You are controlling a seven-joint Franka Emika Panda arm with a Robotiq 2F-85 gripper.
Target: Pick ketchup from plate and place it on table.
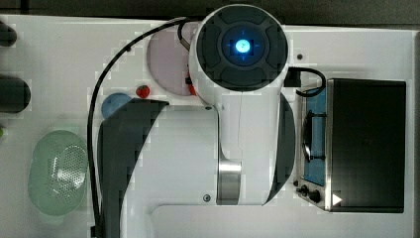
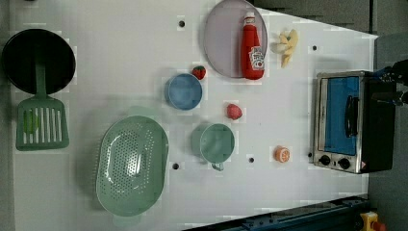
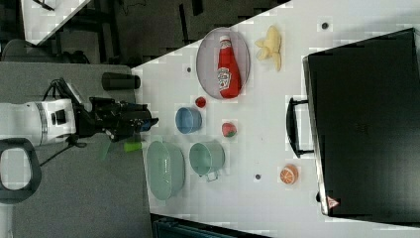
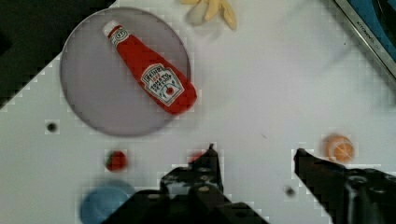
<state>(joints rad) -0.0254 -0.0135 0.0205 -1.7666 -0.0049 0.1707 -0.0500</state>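
One white table (image 2: 120, 57) under ketchup (image 2: 253, 48).

ketchup (image 2: 253, 47) lies on plate (image 2: 221, 43); table (image 2: 125, 72) beneath

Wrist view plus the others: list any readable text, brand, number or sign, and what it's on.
"HEINZ" and "TOMATO KETCHUP": on the white label of the ketchup, which lies on the plate; the smaller label print is too blurred to read.
Cap mark on the ketchup: unreadable.
Red warning triangle: a corner of the toaster oven; symbol too small to read.
Oven rim lettering, wrist view: illegible.
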